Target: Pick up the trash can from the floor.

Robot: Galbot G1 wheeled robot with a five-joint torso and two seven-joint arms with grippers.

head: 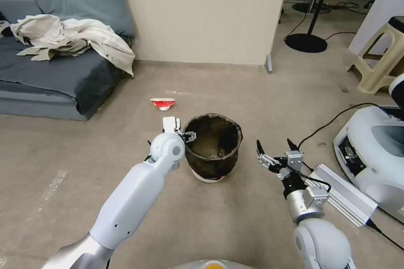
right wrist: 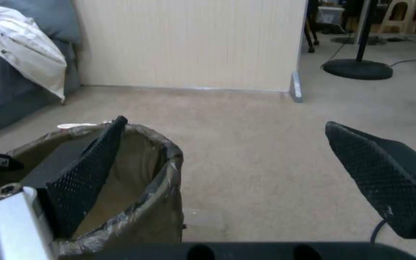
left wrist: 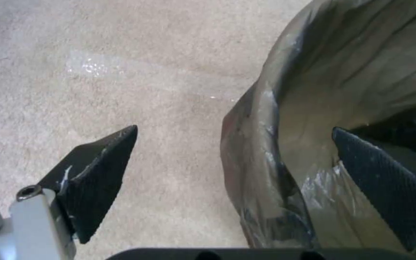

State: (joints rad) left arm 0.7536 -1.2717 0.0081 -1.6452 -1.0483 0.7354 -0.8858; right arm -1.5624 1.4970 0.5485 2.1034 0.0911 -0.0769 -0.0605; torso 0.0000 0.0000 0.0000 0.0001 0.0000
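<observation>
The trash can [head: 214, 151], a small round bin with a crinkled dark bag folded over its rim and a white base showing, stands upright on the beige carpet floor [head: 252, 105]. My left gripper [head: 187, 136] is open at the can's left rim. In the left wrist view this gripper [left wrist: 234, 130] straddles the bagged rim [left wrist: 265, 119], with one finger [left wrist: 97, 169] outside over the carpet and the other finger [left wrist: 386, 180] inside the bag. My right gripper [head: 274, 143] hovers open to the right of the can, holding nothing. The right wrist view looks past its fingers [right wrist: 225, 122] to the can [right wrist: 160, 216].
A crushed red-and-white paper cup [head: 163, 103] lies on the carpet behind the can. A grey sofa [head: 50, 71] with a rumpled cloth stands at the far left. A silver box [head: 343, 193], cables and a white machine [head: 374, 151] sit on the right. A stool [head: 383, 63] stands beyond them.
</observation>
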